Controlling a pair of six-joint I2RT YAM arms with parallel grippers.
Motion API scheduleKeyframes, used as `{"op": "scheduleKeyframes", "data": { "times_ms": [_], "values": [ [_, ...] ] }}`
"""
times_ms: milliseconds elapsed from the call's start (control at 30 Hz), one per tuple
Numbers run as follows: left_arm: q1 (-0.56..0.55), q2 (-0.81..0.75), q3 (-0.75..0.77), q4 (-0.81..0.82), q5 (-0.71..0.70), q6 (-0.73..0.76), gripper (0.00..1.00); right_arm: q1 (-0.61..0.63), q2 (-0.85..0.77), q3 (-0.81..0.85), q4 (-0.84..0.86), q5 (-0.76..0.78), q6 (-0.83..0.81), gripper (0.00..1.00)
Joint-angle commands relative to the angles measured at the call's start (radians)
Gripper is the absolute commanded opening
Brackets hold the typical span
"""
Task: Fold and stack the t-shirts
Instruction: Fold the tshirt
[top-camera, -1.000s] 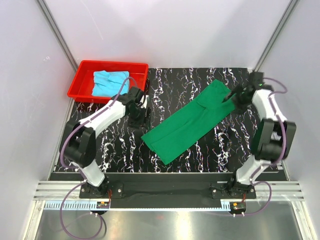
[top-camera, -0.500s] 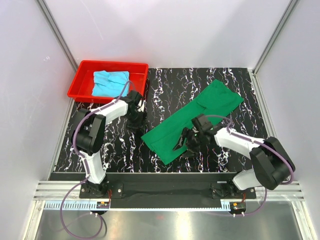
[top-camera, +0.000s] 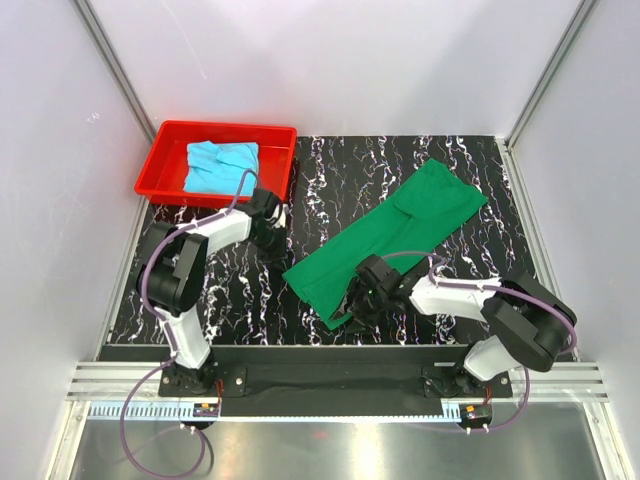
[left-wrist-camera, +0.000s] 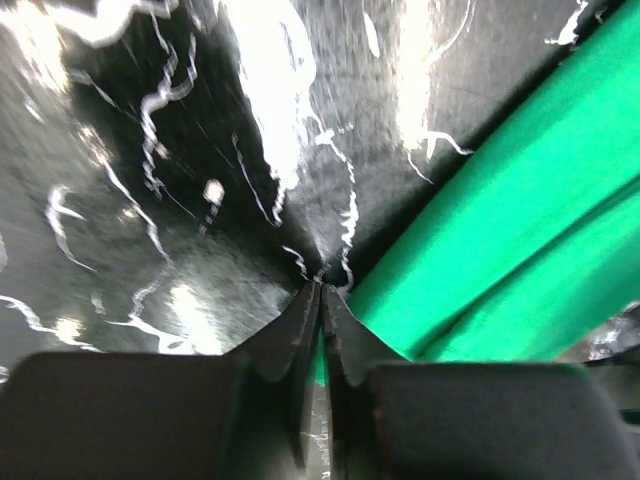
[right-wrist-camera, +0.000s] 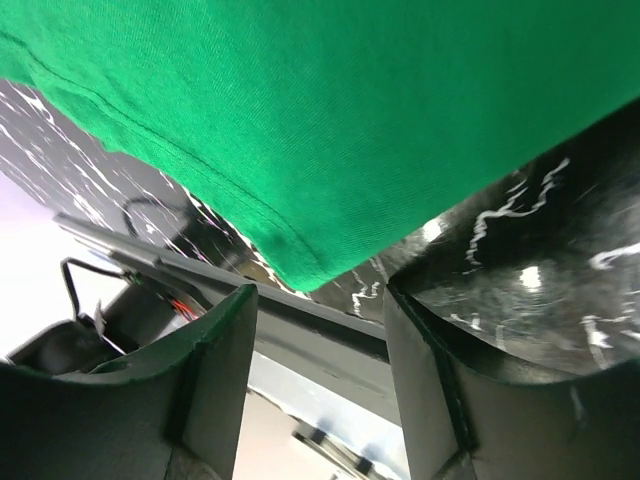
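The dark green t-shirt (top-camera: 400, 235) lies flat and diagonal on the black marbled table, folded into a long strip. My left gripper (top-camera: 279, 254) is at its near-left corner. In the left wrist view that gripper (left-wrist-camera: 321, 285) is shut, with the green t-shirt (left-wrist-camera: 520, 230) just beside its fingers. My right gripper (top-camera: 346, 310) sits low at the strip's near corner. It (right-wrist-camera: 318, 290) is open, and the hemmed corner of the green t-shirt (right-wrist-camera: 350, 120) lies just ahead between its fingers. The light cyan-blue t-shirt (top-camera: 220, 165) lies bunched in the red tray.
The red tray (top-camera: 225, 126) stands at the back left, just beyond my left arm. White walls close in the table on three sides. The table's front rail (right-wrist-camera: 300, 320) shows right behind the shirt's corner in the right wrist view.
My right arm has swung from the shirt's far right end to its near corner, jaws narrowing. My left gripper has shut at the shirt's near-left corner.
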Motion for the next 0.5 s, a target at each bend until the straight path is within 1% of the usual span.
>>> {"op": "scheduleKeyframes", "data": {
  "times_ms": [0, 33, 67, 133, 267, 333, 367, 400, 433, 467],
  "values": [
    [-0.011, -0.041, -0.101, 0.046, -0.002, -0.098, 0.04, 0.043, 0.010, -0.009, 0.013, 0.142, 0.149, 0.60],
    [-0.013, -0.055, -0.141, 0.072, -0.011, -0.114, 0.02, 0.050, 0.011, -0.016, 0.017, 0.151, 0.166, 0.59],
    [-0.014, -0.069, -0.161, 0.089, -0.019, -0.128, 0.00, 0.056, 0.008, -0.023, 0.017, 0.163, 0.183, 0.55],
    [-0.019, -0.115, -0.221, 0.128, -0.046, -0.166, 0.00, 0.079, -0.001, -0.054, 0.014, 0.211, 0.235, 0.52],
    [-0.028, -0.187, -0.291, 0.188, -0.052, -0.214, 0.00, 0.086, 0.005, -0.117, 0.106, 0.264, 0.271, 0.50],
    [-0.040, -0.210, -0.311, 0.195, -0.081, -0.221, 0.00, 0.086, 0.033, -0.117, 0.117, 0.277, 0.249, 0.43],
    [-0.045, -0.217, -0.321, 0.199, -0.088, -0.224, 0.00, 0.086, 0.043, -0.115, 0.129, 0.277, 0.242, 0.37],
    [-0.055, -0.231, -0.331, 0.213, -0.091, -0.238, 0.00, 0.090, 0.057, -0.117, 0.128, 0.266, 0.237, 0.24],
    [-0.063, -0.242, -0.356, 0.218, -0.104, -0.250, 0.00, 0.098, 0.059, -0.123, 0.120, 0.268, 0.245, 0.18],
    [-0.078, -0.269, -0.370, 0.224, -0.114, -0.275, 0.00, 0.119, 0.044, -0.144, 0.114, 0.277, 0.257, 0.17]
  ]
}}
